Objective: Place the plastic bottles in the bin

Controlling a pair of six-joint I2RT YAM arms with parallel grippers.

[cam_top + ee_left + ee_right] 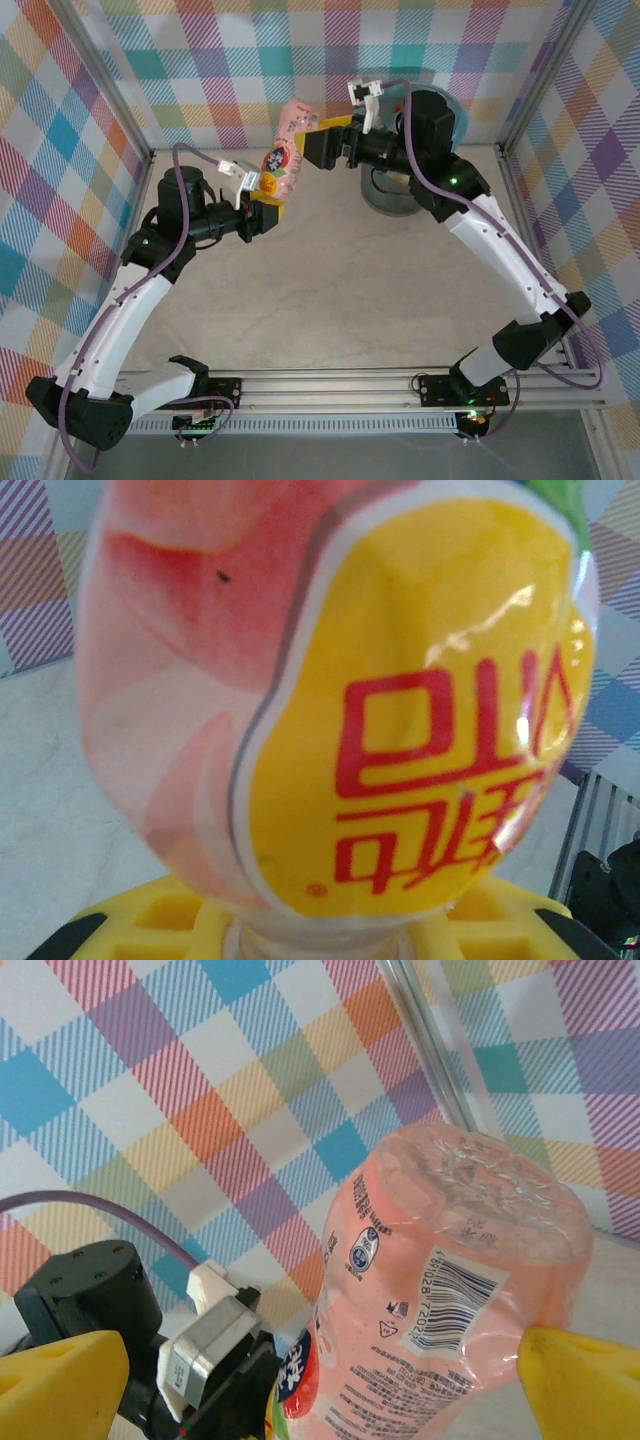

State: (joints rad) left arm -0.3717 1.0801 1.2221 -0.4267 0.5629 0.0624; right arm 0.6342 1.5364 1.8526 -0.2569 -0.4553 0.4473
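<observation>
The left gripper (pixel 263 203), raised over the tabletop's left middle, is clamped on the neck of a pink bottle (pixel 286 150) that slants up toward the far edge. The right gripper (pixel 320 147) stands wide at the bottle's base. The left wrist view shows the bottle's yellow label patch (pixel 420 710), and the right wrist view shows its barcode (pixel 462 1305). The bin (pixel 380 200) sits by the far right edge.

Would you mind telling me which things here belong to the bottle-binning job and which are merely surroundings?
Job: pink bottle, held at the neck by the left gripper; open right gripper near it; bin.
Surroundings: checked wall; aluminium rail; purple cable.
</observation>
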